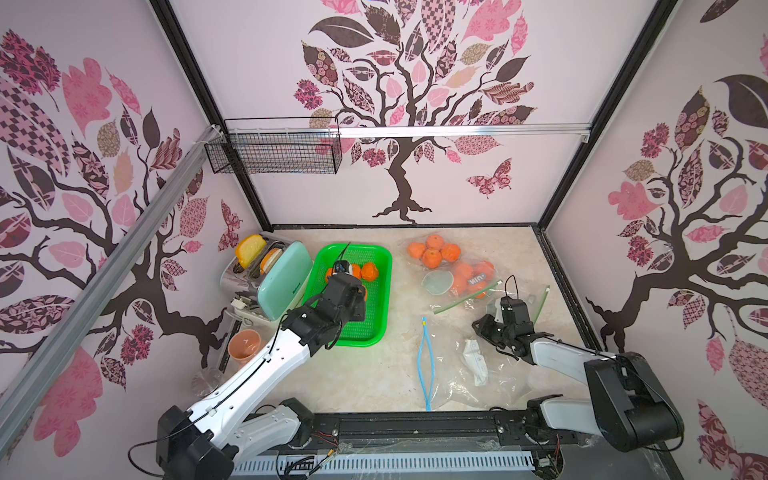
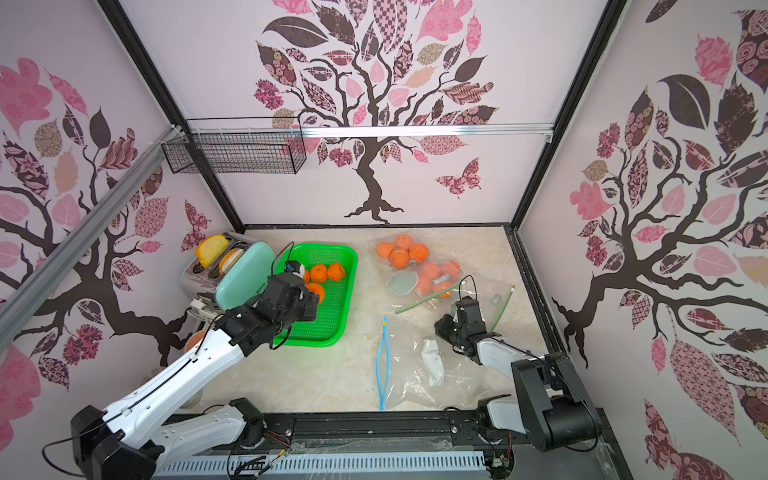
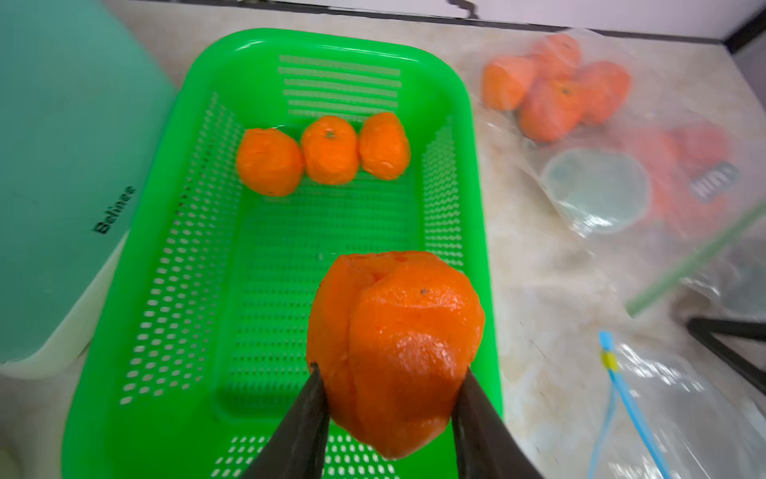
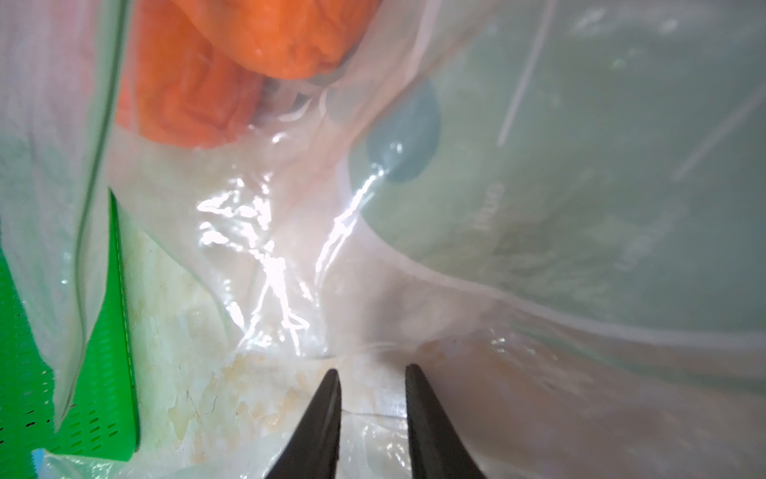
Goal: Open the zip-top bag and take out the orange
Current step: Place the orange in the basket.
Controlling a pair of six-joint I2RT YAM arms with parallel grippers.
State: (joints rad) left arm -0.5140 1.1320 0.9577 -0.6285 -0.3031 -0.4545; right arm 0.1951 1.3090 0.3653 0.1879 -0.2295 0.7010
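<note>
Orange [image 3: 396, 352] gripped in the left claw [image 3: 389, 371], held over the near end of the green basket [image 3: 136, 290], where three more oranges [image 3: 329, 151] lie in a row. Off to the right on the surface [image 1: 395, 365] sits the zip-top bag [image 1: 469, 286], fruit inside. The right claw [image 4: 373, 373] is narrowly parted at its clear film; whether it pinches it, I cannot tell.

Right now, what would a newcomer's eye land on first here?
The bright orange pinched in the left gripper, over the green basket, where three more oranges lie toward the far end. Next, the right gripper, jaws slightly apart, at the open mouth of the zip-top bag with oranges inside.
</note>
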